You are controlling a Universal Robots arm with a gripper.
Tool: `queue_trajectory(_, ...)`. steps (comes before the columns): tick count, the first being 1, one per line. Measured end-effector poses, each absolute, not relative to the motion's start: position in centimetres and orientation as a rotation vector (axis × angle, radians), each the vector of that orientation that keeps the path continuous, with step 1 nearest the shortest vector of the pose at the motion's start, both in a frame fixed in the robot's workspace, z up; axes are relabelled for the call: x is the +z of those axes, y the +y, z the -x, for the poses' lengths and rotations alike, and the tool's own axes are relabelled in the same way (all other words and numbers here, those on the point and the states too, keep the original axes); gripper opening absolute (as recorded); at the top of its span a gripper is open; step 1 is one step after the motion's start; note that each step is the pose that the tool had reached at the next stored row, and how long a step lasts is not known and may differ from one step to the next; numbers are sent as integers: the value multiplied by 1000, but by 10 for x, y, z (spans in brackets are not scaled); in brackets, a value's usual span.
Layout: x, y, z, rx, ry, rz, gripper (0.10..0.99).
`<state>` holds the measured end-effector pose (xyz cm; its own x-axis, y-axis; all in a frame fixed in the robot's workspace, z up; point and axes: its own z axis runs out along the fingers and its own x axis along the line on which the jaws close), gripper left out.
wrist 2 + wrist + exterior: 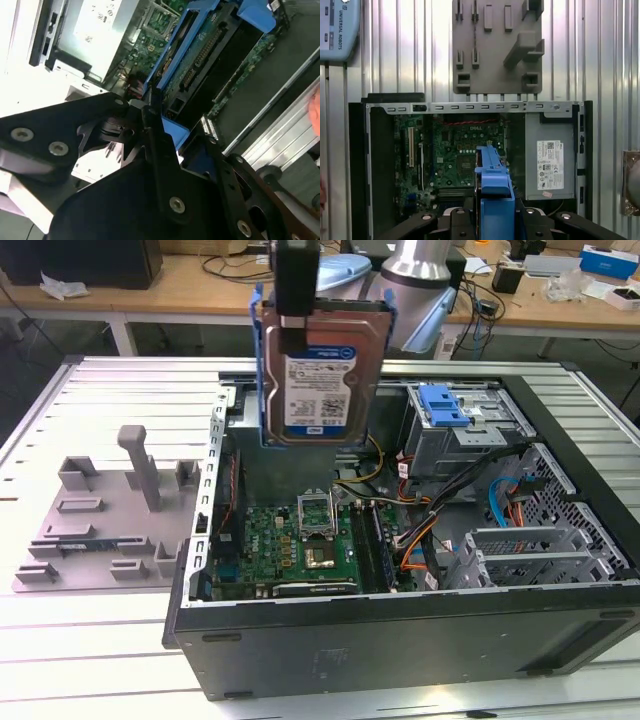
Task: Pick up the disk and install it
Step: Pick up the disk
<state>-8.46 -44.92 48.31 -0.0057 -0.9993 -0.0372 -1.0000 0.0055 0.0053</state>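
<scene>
The disk [318,370], a silver hard drive with a white-and-blue label and a blue frame, hangs upright on edge above the open computer case [400,630]. My gripper [297,302] is shut on its top edge from above. In the second wrist view the black fingers [156,142] clamp the blue frame of the disk [197,55], whose connector side faces up away from the case. The first wrist view looks straight down the disk's blue frame [493,182] onto the motherboard [460,155].
Inside the case are the motherboard [300,540], a grey power-supply box [550,160], a drive cage with a blue clip [443,405] and loose cables [430,530]. A grey fixture plate [100,520] lies on the table at the exterior view's left.
</scene>
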Motion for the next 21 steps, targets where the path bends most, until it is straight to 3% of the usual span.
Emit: queue_trajectory(21, 483, -488, 10, 47, 2212, 2199, 365)
